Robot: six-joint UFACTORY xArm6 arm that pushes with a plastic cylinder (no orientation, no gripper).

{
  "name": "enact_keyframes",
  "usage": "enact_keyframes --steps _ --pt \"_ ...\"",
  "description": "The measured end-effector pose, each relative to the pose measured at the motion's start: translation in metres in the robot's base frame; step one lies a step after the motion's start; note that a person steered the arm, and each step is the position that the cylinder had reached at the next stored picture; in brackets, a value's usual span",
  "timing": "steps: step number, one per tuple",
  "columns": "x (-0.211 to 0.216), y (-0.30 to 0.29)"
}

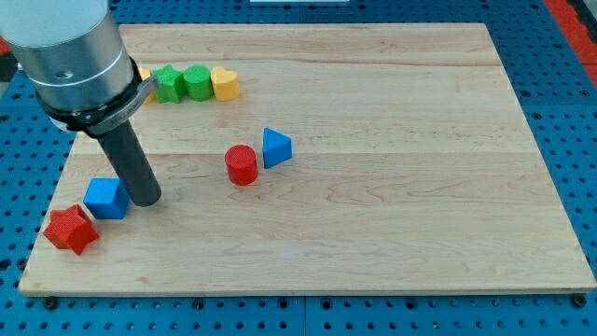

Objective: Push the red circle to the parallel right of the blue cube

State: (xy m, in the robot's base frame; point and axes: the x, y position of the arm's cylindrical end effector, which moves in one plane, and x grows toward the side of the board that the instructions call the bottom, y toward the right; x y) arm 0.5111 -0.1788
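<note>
My tip sits lower left, apparently touching the blue cube; no pincer exists to report. The red circle lies mid-desk, untouched. Next: circle behind it, push leftward.

Two red blocks, two blue, two green, two yellow.

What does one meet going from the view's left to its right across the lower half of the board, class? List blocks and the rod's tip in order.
red star → blue cube → my tip, just right of the cube → red circle → blue triangle
</note>
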Motion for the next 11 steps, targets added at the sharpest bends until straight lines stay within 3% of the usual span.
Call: enact_keyframes --steps 3,4,5,6,7,9,10,11 --pt "0.0 -0.033" --pt "-0.015 -0.015" --pt "-0.061 0.005" --pt "-0.1 0.055" --pt "-0.105 0.114" --pt "-0.037 0.096" --pt "-0.031 0.047" --pt "-0.032 0.064"
